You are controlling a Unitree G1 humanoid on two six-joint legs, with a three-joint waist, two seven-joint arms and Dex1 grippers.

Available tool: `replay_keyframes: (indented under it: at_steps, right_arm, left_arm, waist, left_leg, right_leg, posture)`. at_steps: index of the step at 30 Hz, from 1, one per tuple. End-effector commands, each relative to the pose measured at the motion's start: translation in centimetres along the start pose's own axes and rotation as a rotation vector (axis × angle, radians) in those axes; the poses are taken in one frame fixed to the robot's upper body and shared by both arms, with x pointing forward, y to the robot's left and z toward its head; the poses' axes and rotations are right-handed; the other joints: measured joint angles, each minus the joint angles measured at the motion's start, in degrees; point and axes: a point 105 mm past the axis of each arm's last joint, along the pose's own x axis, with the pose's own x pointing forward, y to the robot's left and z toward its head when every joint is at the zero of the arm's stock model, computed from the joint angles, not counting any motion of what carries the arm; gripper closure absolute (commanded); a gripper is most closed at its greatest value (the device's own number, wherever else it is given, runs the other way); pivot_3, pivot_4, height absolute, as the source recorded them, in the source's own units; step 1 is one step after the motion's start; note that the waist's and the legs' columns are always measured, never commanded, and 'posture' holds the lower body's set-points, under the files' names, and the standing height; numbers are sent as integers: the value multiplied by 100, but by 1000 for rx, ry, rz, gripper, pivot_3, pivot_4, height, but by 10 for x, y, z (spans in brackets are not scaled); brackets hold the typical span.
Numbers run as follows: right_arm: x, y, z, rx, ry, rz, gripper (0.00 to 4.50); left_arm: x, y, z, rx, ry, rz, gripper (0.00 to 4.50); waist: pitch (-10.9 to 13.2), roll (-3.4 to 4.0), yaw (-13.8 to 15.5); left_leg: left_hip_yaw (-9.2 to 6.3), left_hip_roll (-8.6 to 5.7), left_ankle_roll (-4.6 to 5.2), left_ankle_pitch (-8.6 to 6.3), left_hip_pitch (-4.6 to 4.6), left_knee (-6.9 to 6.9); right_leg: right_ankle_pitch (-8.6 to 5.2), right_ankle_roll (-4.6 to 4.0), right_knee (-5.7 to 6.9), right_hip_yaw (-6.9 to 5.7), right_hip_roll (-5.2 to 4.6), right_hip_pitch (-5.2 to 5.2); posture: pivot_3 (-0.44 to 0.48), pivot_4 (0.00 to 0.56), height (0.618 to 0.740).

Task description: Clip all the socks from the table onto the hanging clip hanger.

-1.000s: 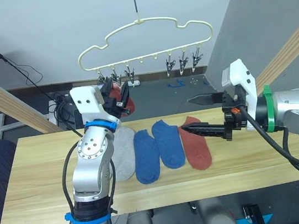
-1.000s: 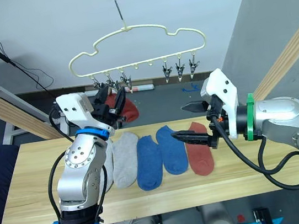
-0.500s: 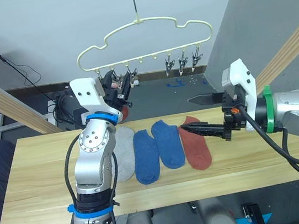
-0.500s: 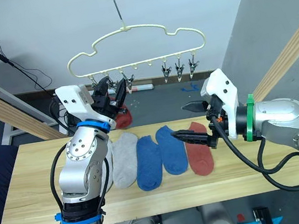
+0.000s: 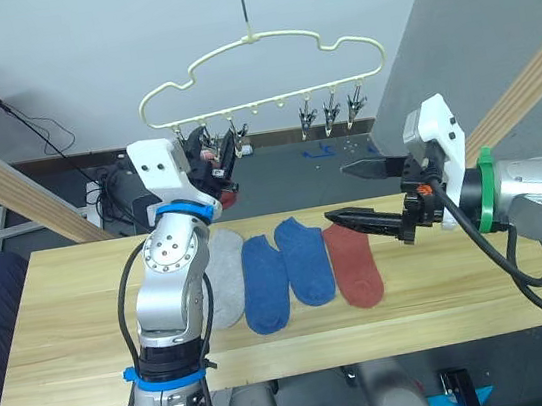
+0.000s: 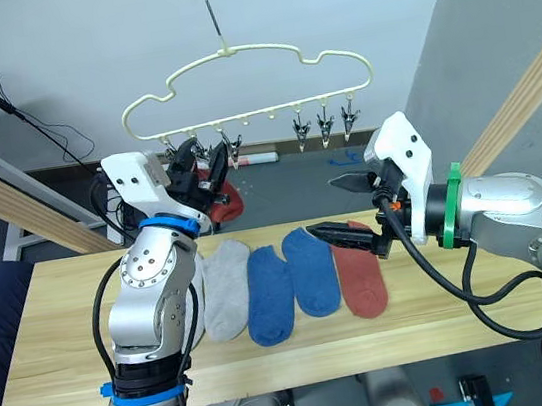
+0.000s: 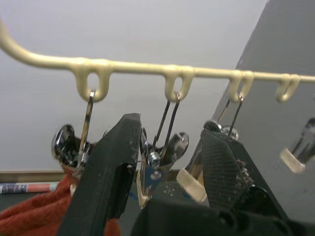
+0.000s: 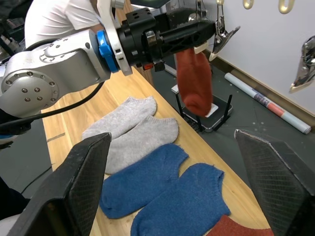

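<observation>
Rust-red sock (image 8: 195,81) hangs beside my left fingers (image 7: 115,167), clamped on its cuff by the clip hanger's (image 5: 261,61) leftmost clip; my right fingers (image 5: 369,192) stand apart, empty, over the tabletop (image 5: 66,323).

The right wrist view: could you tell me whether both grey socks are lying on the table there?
Yes, the two grey socks lie side by side on the table.

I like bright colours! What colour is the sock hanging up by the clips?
Rust red sock, hanging below the clip hanger; right wrist view shows it best.
</observation>
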Motion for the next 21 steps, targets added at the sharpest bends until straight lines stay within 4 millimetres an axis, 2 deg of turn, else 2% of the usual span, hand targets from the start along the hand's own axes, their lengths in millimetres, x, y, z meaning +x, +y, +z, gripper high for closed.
replay_keyframes:
  at_steps: [1, 3, 6, 21]
  right_arm:
    - [-4, 3, 11, -30, -50, 0, 278]
    - [-4, 2, 11, -29, -52, -5, 278]
    - [-4, 1, 12, -29, -53, -7, 278]
    - [-5, -1, 20, -19, -121, -55, 278]
  left_arm:
    - [0, 2, 12, 19, -52, 18, 3345]
    - [0, 2, 12, 19, -50, 18, 3860]
    - [0, 2, 12, 22, -49, 16, 4350]
    - [2, 1, 10, 30, -45, 10, 4350]
  waist:
    - [0, 0, 0]
    - [0, 0, -2]
    - [0, 0, -2]
    - [0, 0, -6]
  left_leg:
    - [0, 0, 0, 0, 0, 0]
    - [0, 0, 0, 0, 0, 0]
    - [-1, 0, 0, 0, 0, 0]
    - [0, 0, 0, 0, 0, 1]
  right_leg:
    - [0, 0, 0, 0, 0, 0]
    - [0, 0, 0, 0, 0, 0]
    - [0, 0, 0, 0, 0, 0]
    - [0, 0, 1, 0, 0, 0]
  posture:
    - [-258, 345, 740]
    - [-256, 344, 740]
    - [-256, 344, 740]
    - [-269, 333, 740]
